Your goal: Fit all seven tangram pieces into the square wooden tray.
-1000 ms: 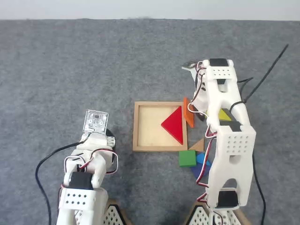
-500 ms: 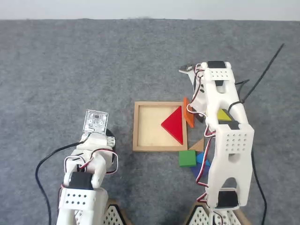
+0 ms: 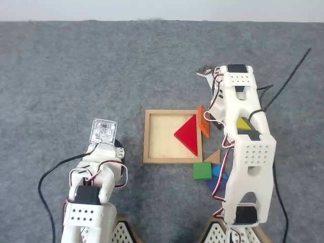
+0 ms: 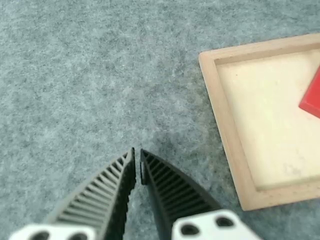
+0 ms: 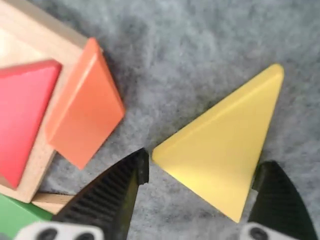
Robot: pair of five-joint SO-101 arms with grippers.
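Beside tray (image 3: pixel 147 136), right arm (image 3: pixel 248 152) sits slightly further right than half second ago; right claw (image 5: pixel 204 167) wide, straddling yellow triangle (image 5: pixel 225 145); left claw (image 4: pixel 137 155) closed, low over mat (image 4: pixel 75 75).

We see a grey carpet (image 3: pixel 76 66) with a short, mottled pile, spread from edge to edge under everything. Along the carpet's far edge runs 1 pale, plain band (image 3: pixel 162 9), meeting the carpet in a straight line. In the 2 wrist views the carpet's pile looks fuzzy and flecked.
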